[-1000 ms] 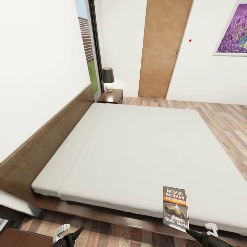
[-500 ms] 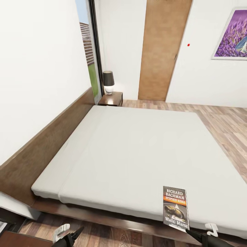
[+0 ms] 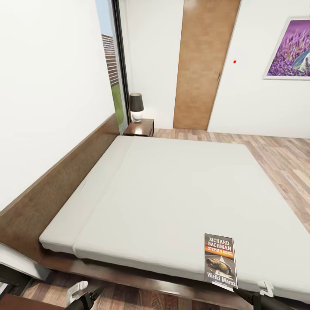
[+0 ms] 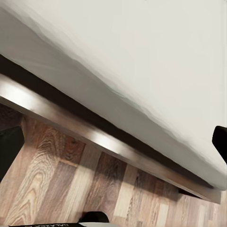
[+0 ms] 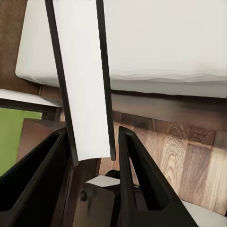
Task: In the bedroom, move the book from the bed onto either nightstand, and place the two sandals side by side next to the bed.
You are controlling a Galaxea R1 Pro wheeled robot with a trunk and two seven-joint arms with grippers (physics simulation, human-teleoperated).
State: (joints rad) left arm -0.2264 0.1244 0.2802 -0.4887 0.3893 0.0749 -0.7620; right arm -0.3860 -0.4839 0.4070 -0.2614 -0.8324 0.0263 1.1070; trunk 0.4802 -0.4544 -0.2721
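The book [image 3: 220, 261] has a dark cover with "RICHARD BACHMAN" lettering and stands upright over the near edge of the bed [image 3: 172, 185]. My right gripper [image 3: 241, 293] is shut on its lower end. In the right wrist view the book [image 5: 87, 71] runs edge-on between the two black fingers of my right gripper [image 5: 92, 135]. My left gripper [image 3: 92, 295] hangs low over the floor by the bed's near side, open and holding nothing. A nightstand [image 3: 140, 127] stands at the far end of the headboard. The sandals are out of view.
A black-shaded lamp [image 3: 136, 105] sits on the far nightstand beside a tall window [image 3: 113, 77]. A brown door [image 3: 202, 64] and a lavender picture [image 3: 288, 47] are on the far wall. Wood floor [image 3: 280, 155] runs along the bed's right side. The bed's dark frame [image 4: 118, 146] borders the floor below my left arm.
The camera has moved and the room has slid down in the picture. The book and both grippers keep their places in the frame, so the book now sits slightly higher against the bed edge.
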